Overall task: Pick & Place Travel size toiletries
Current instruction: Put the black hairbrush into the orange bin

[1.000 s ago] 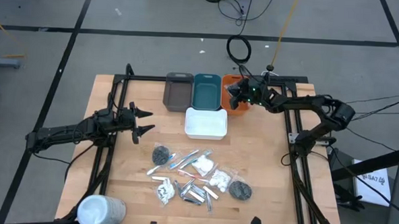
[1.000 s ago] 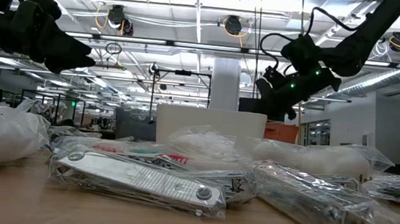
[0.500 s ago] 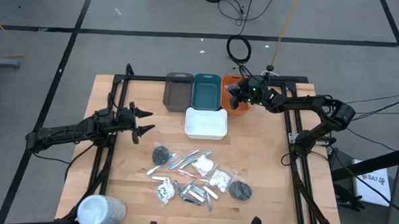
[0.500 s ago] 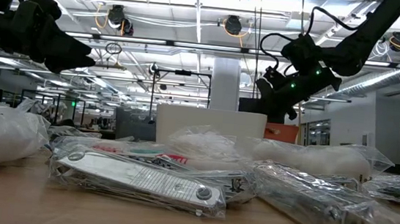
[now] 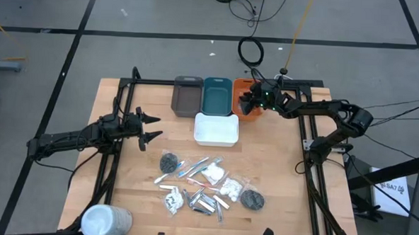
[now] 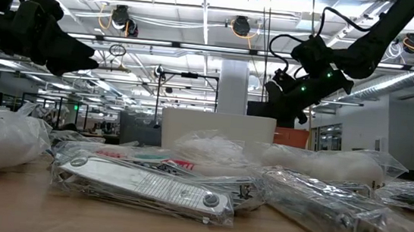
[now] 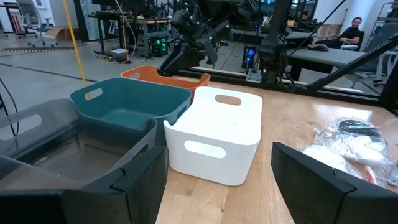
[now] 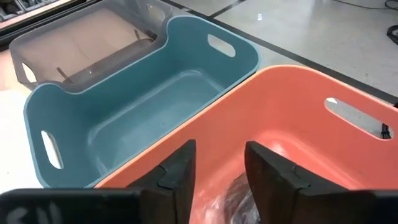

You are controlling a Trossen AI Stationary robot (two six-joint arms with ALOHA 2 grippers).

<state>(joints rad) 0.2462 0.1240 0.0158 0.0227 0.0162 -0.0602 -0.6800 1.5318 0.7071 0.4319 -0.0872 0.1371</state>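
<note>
My right pincer (image 5: 248, 100) hangs over the orange plastic tray (image 8: 298, 130) at the far edge of the wooden worktop (image 5: 135, 189), its fingers (image 8: 177, 174) parted with nothing between them, and a clear-wrapped item (image 8: 233, 199) lies inside that tray just beneath. My left pincer (image 5: 151, 128) waits spread wide and empty near the worktop's left edge, facing the white plastic tray (image 5: 216, 129). The rest of the small wrapped toiletries (image 5: 206, 182), dark discs, slim sticks, white packets and silver sachets, lie heaped near the worktop's near edge.
</note>
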